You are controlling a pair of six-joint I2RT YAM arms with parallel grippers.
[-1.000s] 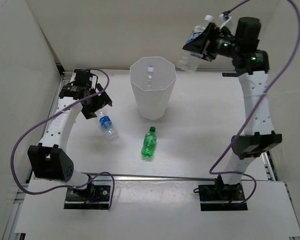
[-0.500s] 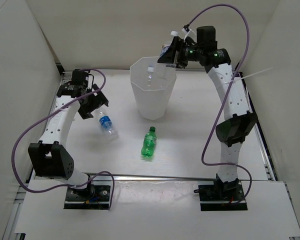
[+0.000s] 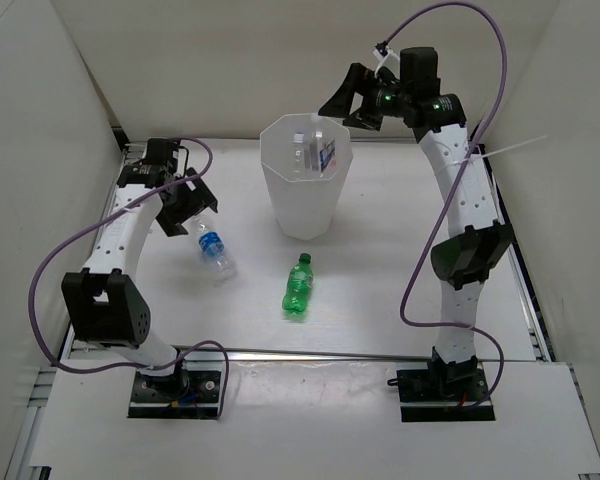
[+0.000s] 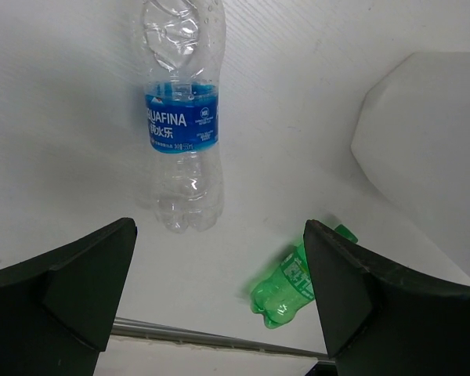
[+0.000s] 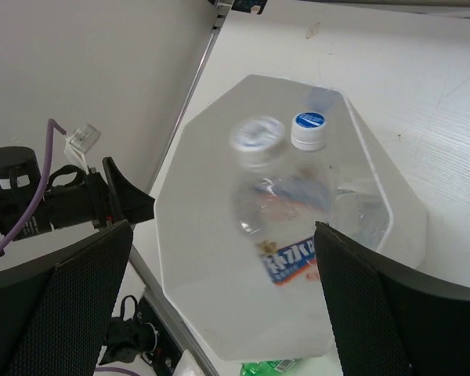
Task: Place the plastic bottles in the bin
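The white bin (image 3: 305, 205) stands mid-table. My right gripper (image 3: 345, 100) hangs open just above its far-right rim, nothing between the fingers. Below it a clear bottle (image 5: 276, 205) with a blue label is blurred inside the bin (image 5: 196, 258), beside another clear bottle (image 5: 309, 131) with a white and blue cap. On the table lie a clear blue-labelled bottle (image 3: 213, 250) and a green bottle (image 3: 299, 288). My left gripper (image 3: 185, 205) is open above the clear bottle (image 4: 182, 117), apart from it. The green bottle (image 4: 294, 278) shows by its right finger.
White walls close in the table on the left, back and right. A metal rail (image 3: 310, 352) runs along the near edge. The bin's side (image 4: 431, 157) fills the right of the left wrist view. A purple cable (image 3: 450, 250) hangs beside the right arm.
My right gripper swung left over the bin and opened, letting go of the clear bottle, which now sits in the bin's mouth. The left arm barely shifted.
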